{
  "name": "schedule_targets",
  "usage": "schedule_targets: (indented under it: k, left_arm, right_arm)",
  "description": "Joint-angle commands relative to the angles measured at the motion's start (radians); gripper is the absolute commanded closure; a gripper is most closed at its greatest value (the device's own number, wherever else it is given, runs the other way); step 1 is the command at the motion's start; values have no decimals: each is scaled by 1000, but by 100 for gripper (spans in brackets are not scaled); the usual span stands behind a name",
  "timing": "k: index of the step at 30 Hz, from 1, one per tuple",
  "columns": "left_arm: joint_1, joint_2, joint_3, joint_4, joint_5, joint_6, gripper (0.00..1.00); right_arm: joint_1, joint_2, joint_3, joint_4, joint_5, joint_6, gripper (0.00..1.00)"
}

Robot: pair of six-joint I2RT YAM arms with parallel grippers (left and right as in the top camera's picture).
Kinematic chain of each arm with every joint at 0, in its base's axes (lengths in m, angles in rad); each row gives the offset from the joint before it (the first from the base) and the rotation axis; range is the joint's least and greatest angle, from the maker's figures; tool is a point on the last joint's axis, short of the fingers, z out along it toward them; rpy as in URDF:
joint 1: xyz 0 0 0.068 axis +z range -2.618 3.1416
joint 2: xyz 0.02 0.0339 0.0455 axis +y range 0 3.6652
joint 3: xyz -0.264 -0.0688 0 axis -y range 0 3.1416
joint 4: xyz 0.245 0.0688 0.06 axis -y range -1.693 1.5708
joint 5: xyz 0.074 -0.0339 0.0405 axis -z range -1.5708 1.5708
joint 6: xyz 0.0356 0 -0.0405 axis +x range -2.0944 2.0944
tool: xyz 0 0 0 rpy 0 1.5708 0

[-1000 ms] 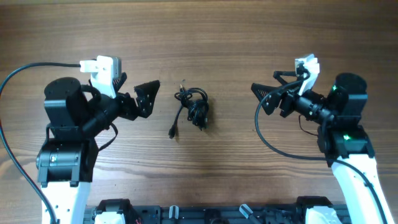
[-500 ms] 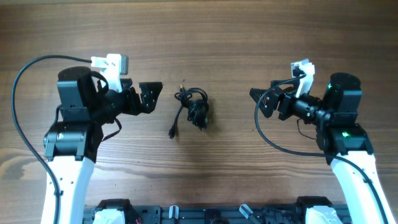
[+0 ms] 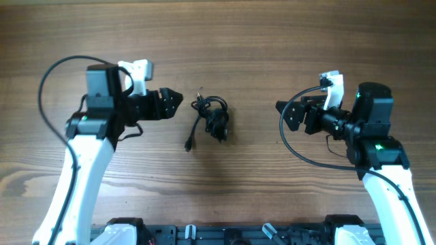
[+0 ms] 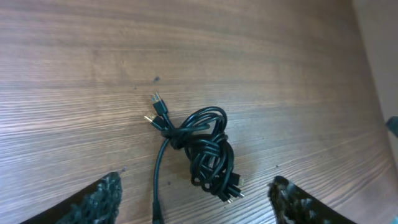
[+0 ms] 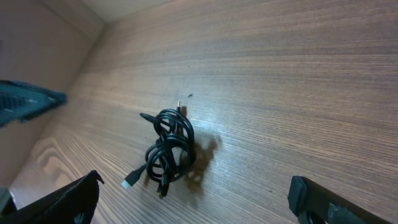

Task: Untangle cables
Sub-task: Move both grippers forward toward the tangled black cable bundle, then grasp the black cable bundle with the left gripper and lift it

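The cables (image 3: 213, 120) lie as a small knotted black bundle at the middle of the wooden table, with one loose tail ending in a plug (image 3: 189, 143) to the lower left. My left gripper (image 3: 170, 103) is open, just left of the bundle, pointing at it. In the left wrist view the bundle (image 4: 208, 152) lies between and ahead of the open fingers (image 4: 196, 199). My right gripper (image 3: 285, 113) is open and empty, well to the right of the bundle. The right wrist view shows the bundle (image 5: 169, 149) ahead of its open fingers (image 5: 199, 199).
The wooden table (image 3: 225, 41) spreads around the bundle. Thick black wires loop from each arm, left (image 3: 48, 75) and right (image 3: 300, 153). A dark rail (image 3: 225, 235) runs along the front edge.
My left arm has swung forward and right, bringing its gripper closer to the bundle. My right gripper has shifted slightly down. The cables have not moved.
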Motion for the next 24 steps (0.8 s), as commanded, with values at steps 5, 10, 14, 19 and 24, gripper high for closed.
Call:
schedule_targets:
  k: [5,10,14,19,24]
  left_arm:
    - [-138,265,13,115,13,126,29]
    - [-139,354,13,211,14,125,28]
    - [-140,359,13,262,-66,126,24]
    - [-140,396,13,295,-69,155,28]
    - [-154,422,13,296,-54,155,45]
  right_arm:
    - [6,-6,26,-2,5,21,0]
    - [6,-3,26,-28,5,14,0]
    - [6,3,26,-35,5,14,0]
    - [6,4,26,-43,5,14,0]
    - [6,4,26,-53,5,15,0]
